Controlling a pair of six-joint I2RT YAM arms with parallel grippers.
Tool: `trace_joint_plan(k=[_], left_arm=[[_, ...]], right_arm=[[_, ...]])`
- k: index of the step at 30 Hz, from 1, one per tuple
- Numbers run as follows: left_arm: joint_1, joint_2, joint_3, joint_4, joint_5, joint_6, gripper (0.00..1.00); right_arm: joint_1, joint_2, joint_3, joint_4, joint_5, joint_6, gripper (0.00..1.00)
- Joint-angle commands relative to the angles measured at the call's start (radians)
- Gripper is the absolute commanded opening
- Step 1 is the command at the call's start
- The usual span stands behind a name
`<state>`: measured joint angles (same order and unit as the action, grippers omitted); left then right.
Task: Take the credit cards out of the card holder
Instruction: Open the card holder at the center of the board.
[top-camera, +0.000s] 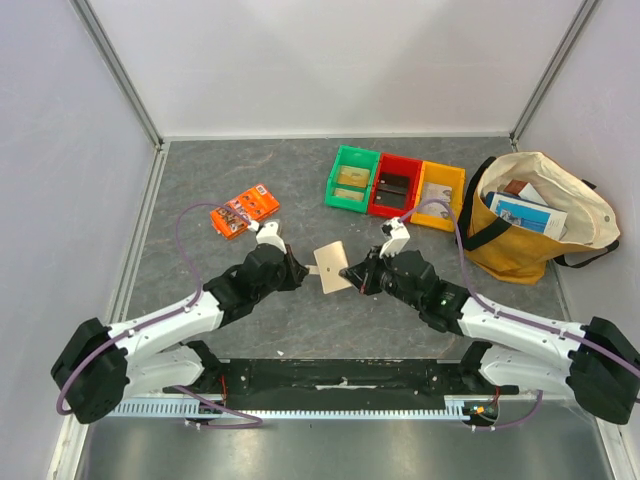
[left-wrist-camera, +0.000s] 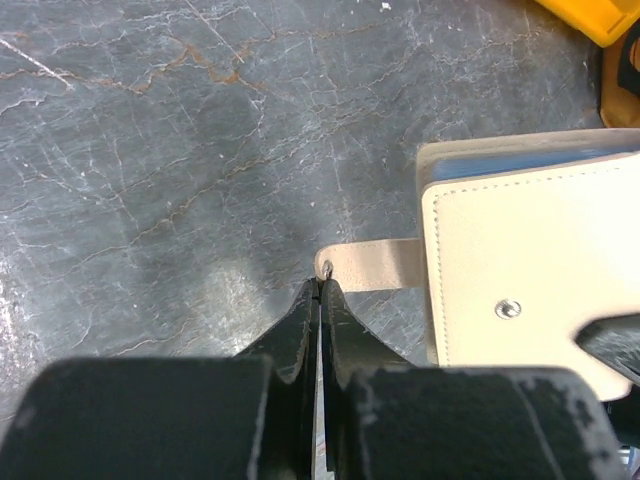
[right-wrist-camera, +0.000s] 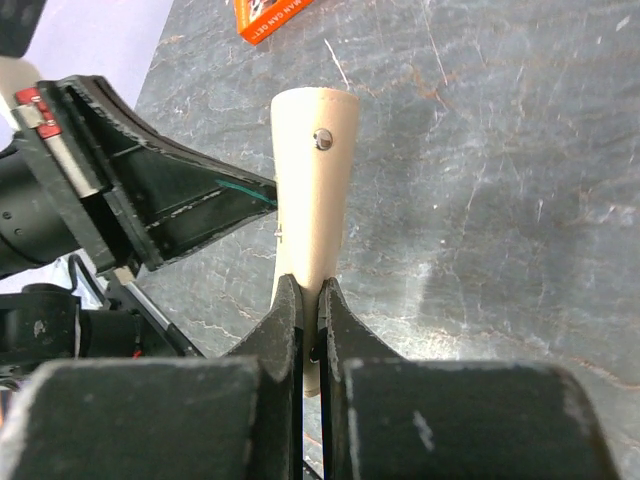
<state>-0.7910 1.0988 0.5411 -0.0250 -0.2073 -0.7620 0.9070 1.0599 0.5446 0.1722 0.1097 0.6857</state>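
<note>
1. The left gripper (left-wrist-camera: 322, 285) has its fingers pressed together, with the end of the tab (left-wrist-camera: 375, 265) pinched between the tips. The tab sticks out of the card holder's side edge.
2. The right gripper (right-wrist-camera: 310, 290) is also clamped tight, nipping the opposite edge of the card holder (right-wrist-camera: 315, 180). From that wrist the holder is seen edge-on, with its rounded fold and a small metal stud facing the camera.
3. In the top view the card holder (top-camera: 331, 266) hangs between the two grippers as a pale beige flap. The left gripper (top-camera: 300, 272) is on its left and the right gripper (top-camera: 352, 274) on its right.
4. The left wrist view shows the card holder (left-wrist-camera: 520, 270) folded shut, stitched face up. A blue strip, which looks like the credit cards (left-wrist-camera: 520, 160), shows between its layers along the far edge.
5. An orange packet (top-camera: 244, 210) lies on the table (top-camera: 200, 170), beyond the card holder and to its left, well apart from it.
6. Beyond the card holder and slightly to its right stand a green bin (top-camera: 352, 179), a red bin (top-camera: 394, 185) and a yellow bin (top-camera: 440, 195), touching in a row.
7. Farther right of the card holder, past the yellow bin, is a yellow-and-cream tote bag (top-camera: 540, 215) with packets inside.
</note>
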Motion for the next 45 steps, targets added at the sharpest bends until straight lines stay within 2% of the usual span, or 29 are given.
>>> trace_joint_plan(k=[1,7,11,13,18,21,24,25,26,32,38,45], left_arm=[[0.010,-0.048,-0.044,0.051,0.002,-0.026,0.02],[0.015,-0.024,-0.089,0.039,0.003,-0.033,0.02],[0.015,0.048,-0.092,0.040,0.020,-0.030,0.02],[0.015,0.075,-0.095,0.051,0.026,-0.034,0.02],[0.013,0.130,-0.098,0.071,0.032,-0.037,0.02],[0.015,0.151,-0.101,0.089,0.049,-0.036,0.02],[0.013,0.173,-0.104,0.108,0.068,-0.040,0.02],[0.013,0.179,-0.105,0.112,0.075,-0.042,0.02],[0.015,0.180,-0.109,0.120,0.078,-0.046,0.02],[0.013,0.177,-0.138,0.145,0.074,-0.065,0.02],[0.015,0.174,-0.155,0.169,0.075,-0.083,0.02],[0.013,0.173,-0.165,0.183,0.068,-0.097,0.02]], right_arm=[[-0.003,0.009,-0.099,0.199,0.028,0.185,0.00],[-0.005,0.112,-0.199,0.314,0.045,0.297,0.00],[-0.003,0.156,-0.215,0.300,0.064,0.299,0.00],[-0.005,0.169,-0.213,0.264,0.073,0.291,0.07],[-0.003,0.180,-0.167,0.080,0.133,0.262,0.40],[-0.003,0.190,-0.115,-0.029,0.145,0.212,0.53],[-0.002,0.204,-0.051,-0.132,0.162,0.151,0.81],[0.004,0.212,-0.019,-0.170,0.168,0.121,0.93],[0.010,0.221,0.018,-0.222,0.171,0.094,0.98],[0.081,0.282,0.211,-0.376,0.221,-0.020,0.98],[0.154,0.445,0.426,-0.531,0.337,-0.086,0.98],[0.202,0.623,0.546,-0.639,0.481,-0.087,0.98]])
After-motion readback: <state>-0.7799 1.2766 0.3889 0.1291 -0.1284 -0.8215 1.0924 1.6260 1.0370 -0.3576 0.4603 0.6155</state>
